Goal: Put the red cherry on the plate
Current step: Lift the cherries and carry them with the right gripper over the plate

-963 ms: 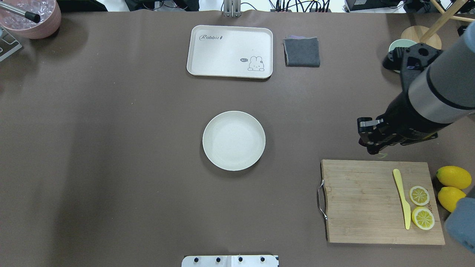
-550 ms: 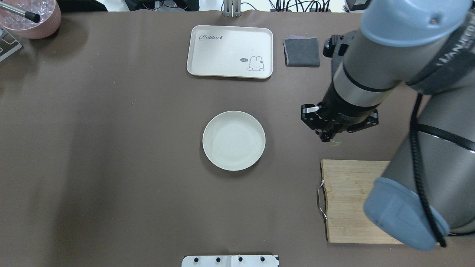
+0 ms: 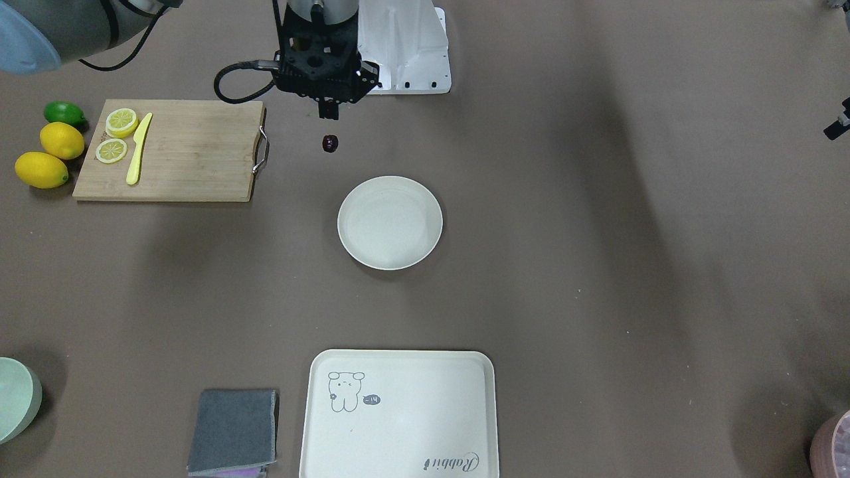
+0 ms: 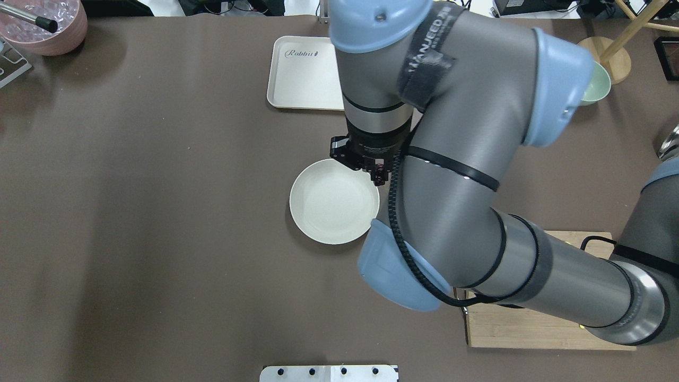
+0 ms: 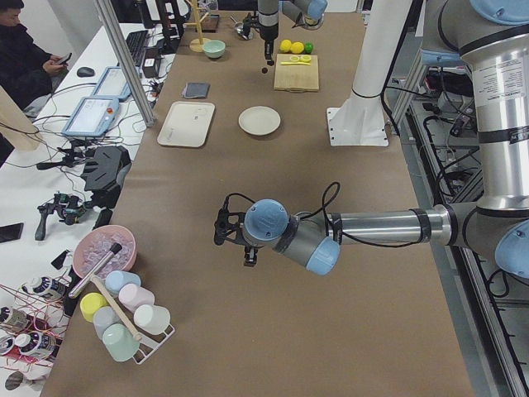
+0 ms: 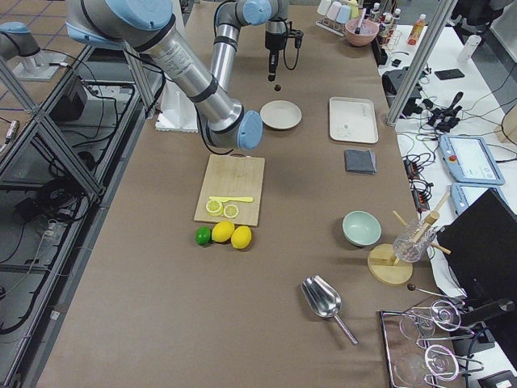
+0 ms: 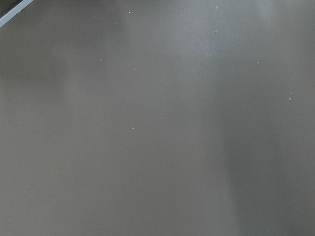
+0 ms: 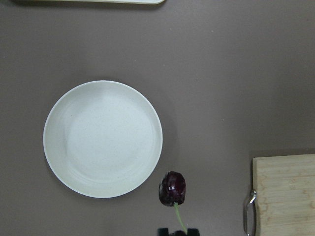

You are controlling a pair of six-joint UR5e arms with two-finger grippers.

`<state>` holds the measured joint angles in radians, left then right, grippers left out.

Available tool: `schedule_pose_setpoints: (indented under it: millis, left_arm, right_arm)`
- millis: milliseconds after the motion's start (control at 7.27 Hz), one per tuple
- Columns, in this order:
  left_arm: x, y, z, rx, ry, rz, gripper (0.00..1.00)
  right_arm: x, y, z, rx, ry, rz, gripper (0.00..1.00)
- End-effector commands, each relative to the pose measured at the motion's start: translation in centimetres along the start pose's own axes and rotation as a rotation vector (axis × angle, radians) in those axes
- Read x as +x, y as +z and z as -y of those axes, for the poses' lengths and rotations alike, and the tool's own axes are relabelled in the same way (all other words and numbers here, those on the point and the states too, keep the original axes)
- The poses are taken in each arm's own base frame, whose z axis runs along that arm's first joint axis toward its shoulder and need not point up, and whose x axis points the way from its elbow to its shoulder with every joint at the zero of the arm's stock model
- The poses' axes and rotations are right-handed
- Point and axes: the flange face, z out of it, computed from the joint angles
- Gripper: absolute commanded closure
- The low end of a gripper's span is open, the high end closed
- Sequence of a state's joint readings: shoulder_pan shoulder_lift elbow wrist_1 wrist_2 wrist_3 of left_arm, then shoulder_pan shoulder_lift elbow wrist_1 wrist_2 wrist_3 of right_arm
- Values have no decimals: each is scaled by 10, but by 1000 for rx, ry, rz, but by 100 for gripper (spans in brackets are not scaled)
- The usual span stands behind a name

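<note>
My right gripper [image 3: 329, 111] is shut on the thin green stem of the red cherry [image 3: 330, 143], which hangs below it, well above the table. The right wrist view shows the dark red cherry [image 8: 173, 188] just off the rim of the round cream-white plate [image 8: 103, 138], toward the cutting board. In the overhead view the right gripper [image 4: 378, 178] sits over the plate's [image 4: 329, 204] far right rim. The plate holds nothing. My left gripper [image 5: 246, 256] shows only in the exterior left view, low over bare table, and it is wide open and empty.
A wooden cutting board [image 3: 192, 159] carries two lemon slices [image 3: 122, 121] and a yellow knife [image 3: 137, 156], with lemons [image 3: 61, 140] and a lime beside it. A cream tray [image 3: 412, 411], a grey cloth [image 3: 232, 431] and a green bowl [image 3: 13, 405] lie on the operators' side.
My right arm has swung from beside the cutting board across to the plate's rim, carrying the cherry by its stem. The plate has not moved.
</note>
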<state>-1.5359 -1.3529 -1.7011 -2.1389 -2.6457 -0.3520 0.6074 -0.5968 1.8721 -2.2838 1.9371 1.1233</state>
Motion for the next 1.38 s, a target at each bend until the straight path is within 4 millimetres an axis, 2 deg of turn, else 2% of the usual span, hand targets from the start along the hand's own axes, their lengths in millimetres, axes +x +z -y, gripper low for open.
schedule_pose_setpoints:
  millis: [0,138,275,413,688,825,963,1238]
  left_arm:
    - [-5,4,-2,-8,-12,4,2]
    - [-7,1,-1,-2,-15,5,2]
    - [-8,1,-2,-5,-27,7,2]
    - [-12,2,-3,-11,-39,10,2]
    - [-19,-5,-5,4,-56,15,2]
    - [-23,-5,-10,4,-68,17,2]
    - [-25,-8,-10,9,-70,19,2]
    - [-27,-7,-11,8,-70,21,2]
  right_arm:
    - [-39,40,18,30,-28,1,100]
    - [-55,57,22,48,-13,-10,100]
    - [-80,66,35,52,-4,-20,100]
    - [-92,79,40,67,-15,-9,100]
    - [-109,133,37,97,-49,-31,100]
    - [-107,157,32,117,-66,-35,100]
    - [-104,172,28,127,-76,-41,100]
    - [-98,186,23,123,-81,-49,100]
